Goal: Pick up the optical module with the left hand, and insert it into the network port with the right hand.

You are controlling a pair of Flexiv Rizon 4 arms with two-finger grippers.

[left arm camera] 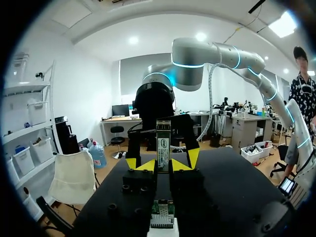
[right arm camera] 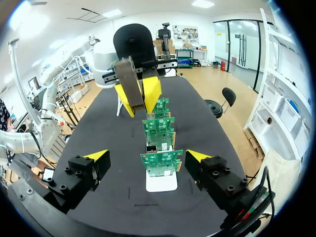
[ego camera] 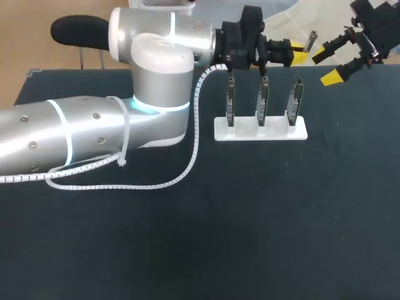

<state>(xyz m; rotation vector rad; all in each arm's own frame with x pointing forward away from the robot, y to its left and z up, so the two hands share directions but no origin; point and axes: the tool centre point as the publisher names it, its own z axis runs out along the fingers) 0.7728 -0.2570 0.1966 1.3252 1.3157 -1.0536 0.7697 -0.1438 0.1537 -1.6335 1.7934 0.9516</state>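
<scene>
Right claw: fingers spread wide, yellow tips well apart, nothing between them touched.

Directly ahead of it, in line with the gap between its fingers, is a white stand on the dark table. It holds three green circuit boards upright in a row, one behind another running away from the claw. In the head view the same boards show edge-on, side by side in their slots.

Above the near end of the row: left claw, facing the right claw, clamped on the optical module. The module is a grey metal bar held by one end, with its free end sticking out past the yellow tips.

Left wrist view confirms: module stands lengthwise between both fingers of the left claw, gripped from two sides. One board top is just under the claw.

Head view: left claw is raised above the stand's right end with the module pointing up. The two are near each other but apart.
</scene>
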